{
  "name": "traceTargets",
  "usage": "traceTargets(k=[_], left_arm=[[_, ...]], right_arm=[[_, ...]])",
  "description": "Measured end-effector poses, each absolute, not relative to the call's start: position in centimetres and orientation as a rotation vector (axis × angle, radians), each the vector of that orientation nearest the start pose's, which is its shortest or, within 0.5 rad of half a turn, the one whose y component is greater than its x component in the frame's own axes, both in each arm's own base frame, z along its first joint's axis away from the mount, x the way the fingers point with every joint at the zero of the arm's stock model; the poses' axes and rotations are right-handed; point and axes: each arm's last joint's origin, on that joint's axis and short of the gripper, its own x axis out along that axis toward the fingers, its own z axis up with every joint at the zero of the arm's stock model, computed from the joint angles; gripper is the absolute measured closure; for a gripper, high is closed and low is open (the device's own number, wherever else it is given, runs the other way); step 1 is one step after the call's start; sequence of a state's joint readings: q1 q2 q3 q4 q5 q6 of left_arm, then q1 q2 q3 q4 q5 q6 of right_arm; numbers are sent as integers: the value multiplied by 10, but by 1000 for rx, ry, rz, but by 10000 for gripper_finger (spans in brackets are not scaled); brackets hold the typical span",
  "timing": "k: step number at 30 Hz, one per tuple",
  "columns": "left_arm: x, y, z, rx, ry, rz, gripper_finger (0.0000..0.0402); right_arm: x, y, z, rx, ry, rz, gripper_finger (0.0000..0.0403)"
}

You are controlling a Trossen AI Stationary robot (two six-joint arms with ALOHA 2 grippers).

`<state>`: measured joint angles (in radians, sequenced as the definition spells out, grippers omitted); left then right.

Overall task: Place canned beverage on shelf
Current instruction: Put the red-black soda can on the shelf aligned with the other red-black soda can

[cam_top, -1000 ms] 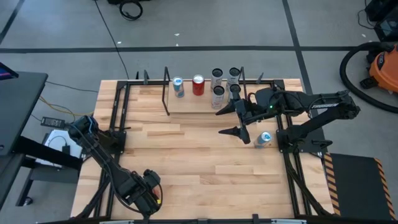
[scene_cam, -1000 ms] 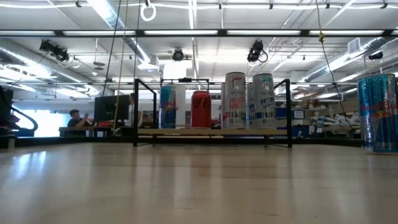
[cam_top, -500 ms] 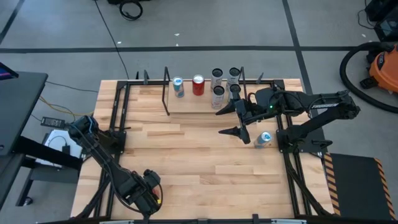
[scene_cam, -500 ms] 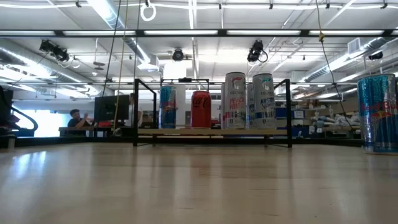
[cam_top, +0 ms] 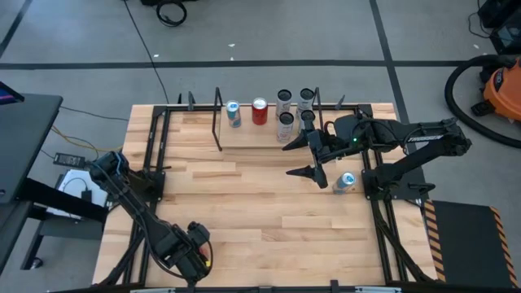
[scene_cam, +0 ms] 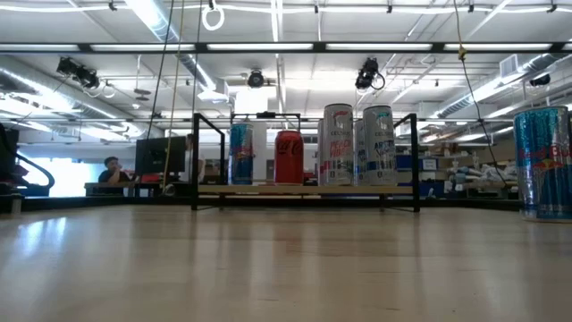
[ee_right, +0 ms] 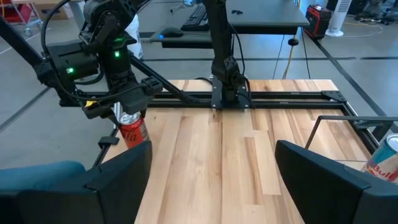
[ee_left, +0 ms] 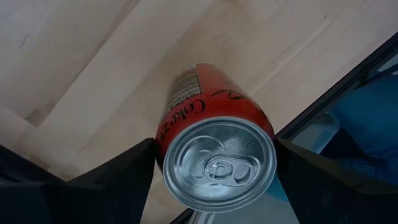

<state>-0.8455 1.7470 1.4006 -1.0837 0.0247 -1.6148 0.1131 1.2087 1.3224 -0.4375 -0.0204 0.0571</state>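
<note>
Coke can [ee_left: 214, 152], red, sits clamped between the left gripper [cam_top: 194, 248] fingers at the table's near-left corner; we see its silver top in the left wrist view & its side in the right wrist view [ee_right: 132, 131]. Shelf [cam_top: 269, 129] at the far edge, w/ a blue can [cam_top: 234, 114], a red can [cam_top: 260, 111] & four tall silver cans on it. Right gripper [cam_top: 303, 158] hangs w/ fingers spread wide, just in front of the shelf. Another blue can [cam_top: 344, 182] stands on the table near the right arm's base.

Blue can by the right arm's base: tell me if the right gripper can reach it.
Probably yes: the right gripper is open and empty, and the blue can stands nearby with bare table between.
</note>
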Motion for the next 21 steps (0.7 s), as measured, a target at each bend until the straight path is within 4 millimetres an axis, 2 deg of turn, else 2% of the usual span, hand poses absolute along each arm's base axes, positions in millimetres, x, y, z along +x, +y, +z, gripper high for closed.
traceTargets(k=[21], left_arm=[[221, -254, 242, -806, 1418, 488, 83]], right_arm=[[253, 29, 407, 42, 327, 123, 53]])
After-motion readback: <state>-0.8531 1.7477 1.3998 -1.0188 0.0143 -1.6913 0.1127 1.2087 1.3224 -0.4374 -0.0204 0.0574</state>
